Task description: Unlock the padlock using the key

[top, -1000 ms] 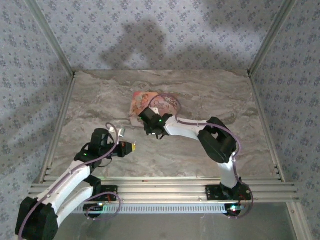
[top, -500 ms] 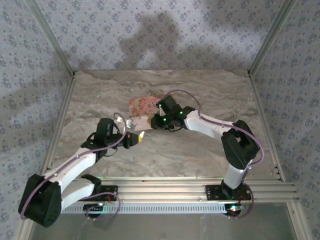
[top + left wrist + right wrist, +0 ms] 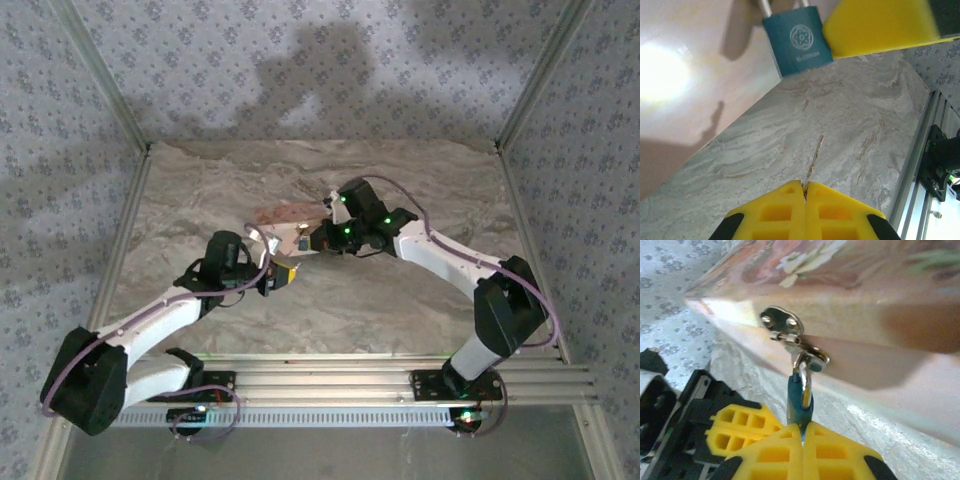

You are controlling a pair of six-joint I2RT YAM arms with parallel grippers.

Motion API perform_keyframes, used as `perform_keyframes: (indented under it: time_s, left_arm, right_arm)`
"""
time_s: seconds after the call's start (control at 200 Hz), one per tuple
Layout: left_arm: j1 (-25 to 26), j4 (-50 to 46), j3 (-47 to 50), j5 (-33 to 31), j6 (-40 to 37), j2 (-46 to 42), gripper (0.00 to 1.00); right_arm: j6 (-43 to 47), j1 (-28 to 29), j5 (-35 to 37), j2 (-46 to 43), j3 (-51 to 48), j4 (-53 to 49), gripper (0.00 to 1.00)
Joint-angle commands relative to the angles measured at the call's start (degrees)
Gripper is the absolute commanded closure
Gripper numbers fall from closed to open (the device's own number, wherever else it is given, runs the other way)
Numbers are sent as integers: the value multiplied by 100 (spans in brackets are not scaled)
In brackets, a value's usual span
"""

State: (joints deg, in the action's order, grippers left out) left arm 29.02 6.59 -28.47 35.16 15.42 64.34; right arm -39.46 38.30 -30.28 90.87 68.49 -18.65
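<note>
Two claws clamp: right claw (image 3: 802, 429) grips the padlock (image 3: 801, 399); left claw (image 3: 805, 186) pinches the key (image 3: 815, 151) at the padlock's 6 o'clock.

Table (image 3: 200, 180): bare and passable at far left, far right and near centre. Centre obstructed by the box (image 3: 285, 213). Its near side is crowded: the right gripper (image 3: 802, 432) is clamped on the padlock (image 3: 797, 42), with the left gripper (image 3: 287, 273) just beside. Walls (image 3: 80, 150) close off the left, right and far sides.
</note>
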Motion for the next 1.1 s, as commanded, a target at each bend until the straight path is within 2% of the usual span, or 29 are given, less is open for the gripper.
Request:
perform_keyframes:
  time_s: [0.0, 0.175, 0.26, 0.375, 0.48, 0.55, 0.61, 0.65, 0.754, 0.849, 1.094]
  left_arm:
    - [20, 424, -136, 140, -210, 45, 100]
    - [-95, 637, -45, 184, -150, 228, 100]
    - [-148, 466, -29, 112, -95, 165, 100]
    - [-248, -14, 100, -428, 94, -293, 100]
    - [-365, -593, 233, -914, 289, -863, 100]
    - [-394, -1009, 278, -1271, 362, -1233, 100]
    - [-413, -1281, 321, -1534, 466, -1476, 100]
    - [-430, -1405, 360, -1694, 564, -1602, 100]
    - [-458, -1493, 502, -1955, 868, -1786, 100]
    - [-467, -1461, 595, -2000, 1047, -1835, 100]
    - [-484, -1588, 656, -2014, 1018, -1949, 100]
  right_arm:
    - [-25, -69, -459, -131, 34, 23, 100]
    - [-69, -81, -255, -71, -105, 45, 100]
    - [-16, -15, 142, -47, -201, 30, 100]
    - [275, 395, 1306, -119, -175, -282, 100]
    - [269, 1067, 2753, -170, -309, -298, 100]
    - [-20, 1544, 3715, -132, -419, -240, 90]
    - [-153, 1915, 4360, 11, -441, -199, 74]
    - [-373, 2137, 4778, 228, -358, -281, 67]
    - [-1086, 2436, 5386, 893, 81, -734, 48]
    - [-1382, 2532, 5664, 1493, 430, -767, 45]
    - [-1372, 2464, 5959, 2321, 996, -645, 46]
